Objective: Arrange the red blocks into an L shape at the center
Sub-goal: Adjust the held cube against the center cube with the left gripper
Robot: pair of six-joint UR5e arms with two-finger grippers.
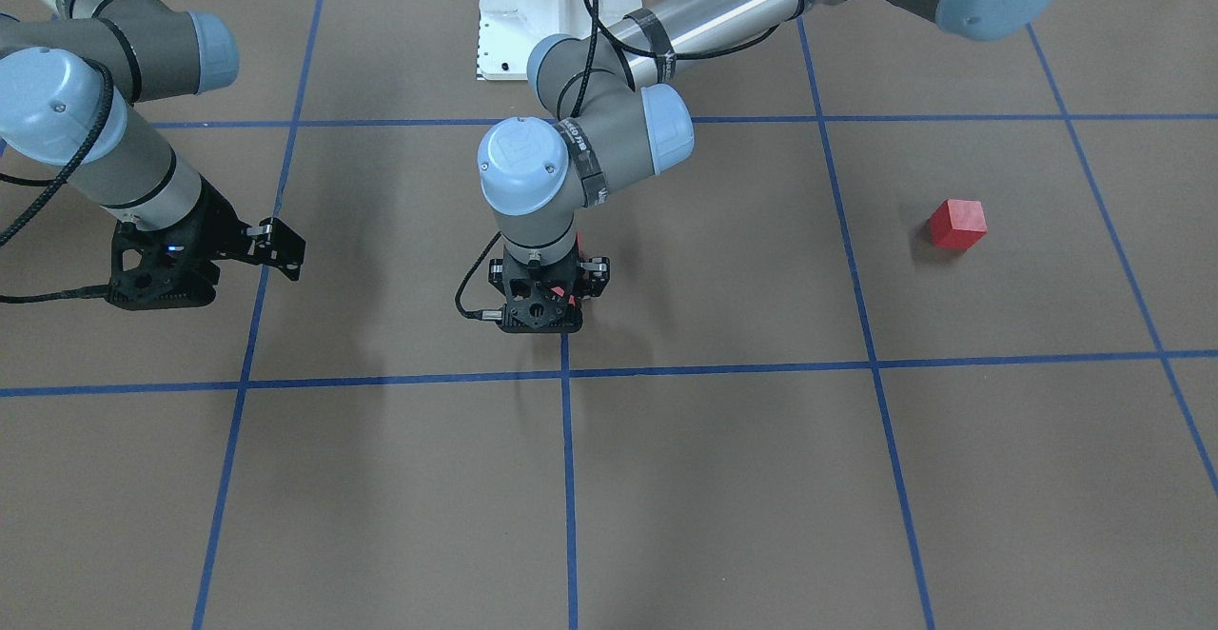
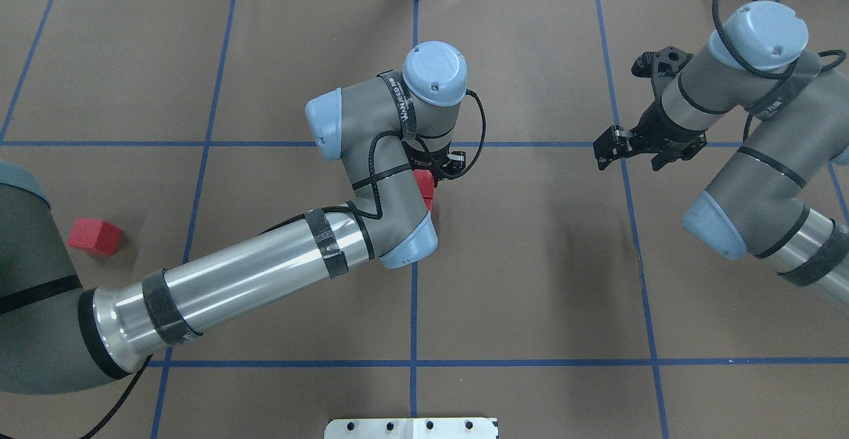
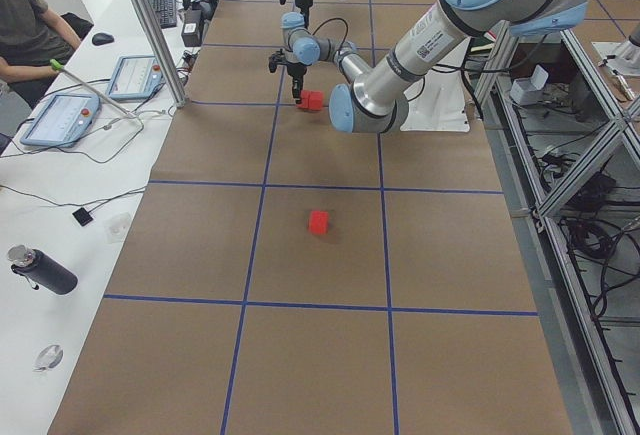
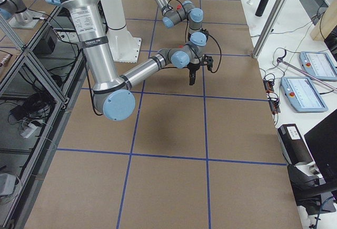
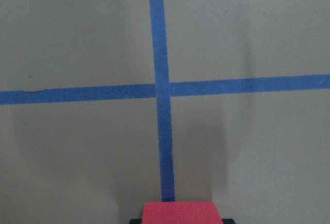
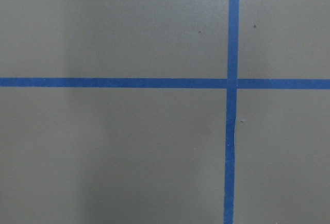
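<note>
One red block (image 1: 957, 224) sits alone on the brown surface on my left side, far from both grippers; it also shows in the overhead view (image 2: 94, 236) and the exterior left view (image 3: 318, 221). My left gripper (image 2: 434, 175) is low over the center (image 2: 414, 260), on the middle blue tape line. It is shut on a red block (image 5: 179, 212), dark finger edges at both its sides. Red under the wrist (image 2: 424, 188) looks wider than one cube (image 3: 312, 101); the rest is hidden. My right gripper (image 2: 610, 146) hangs open and empty, well off to my right.
The white robot base plate (image 1: 557, 11) lies at the table's robot side. Blue tape lines (image 6: 230, 131) divide the brown surface into squares. An operator (image 3: 25, 25) and tablets (image 3: 62, 117) are beside the table's far side.
</note>
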